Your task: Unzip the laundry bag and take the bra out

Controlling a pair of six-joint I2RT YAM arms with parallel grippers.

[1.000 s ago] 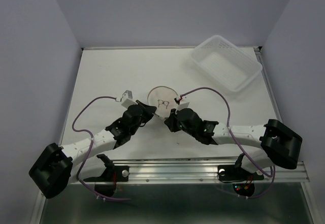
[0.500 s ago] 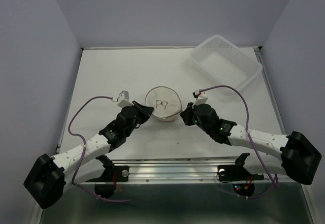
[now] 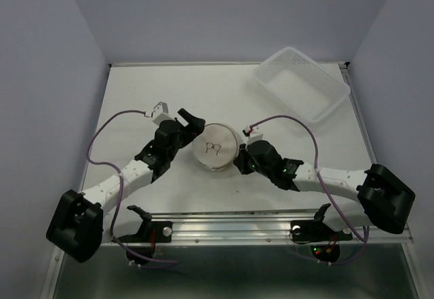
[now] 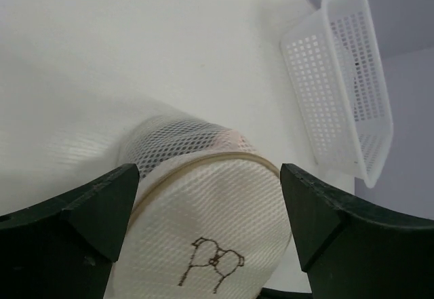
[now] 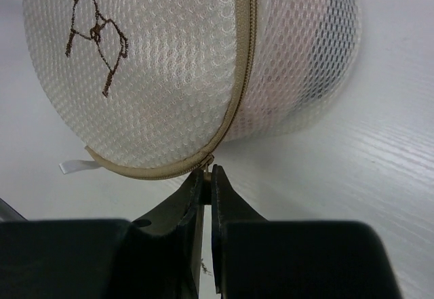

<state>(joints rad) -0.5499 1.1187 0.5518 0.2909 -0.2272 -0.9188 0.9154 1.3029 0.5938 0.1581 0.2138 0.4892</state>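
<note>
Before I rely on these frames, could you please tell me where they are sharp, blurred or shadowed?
Top external: even, diffuse light, only soft shadows, the laundry bag sharp. Left wrist: the bag's mesh and the plastic basket are crisp, the open left hand dark and soft-edged. Right wrist: mesh and zipper crisp; the shut right hand near-black, detail lost.

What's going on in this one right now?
Two robot arms are working on a small round cream-white mesh laundry bag on the white table. The left gripper is open, its fingers on either side of the bag. The right gripper is shut, its tips at the tan zipper rim; whether it pinches the pull cannot be seen. The zipper looks closed and no bra is out. A white rectangular plastic basket sits at the far right corner.
</note>
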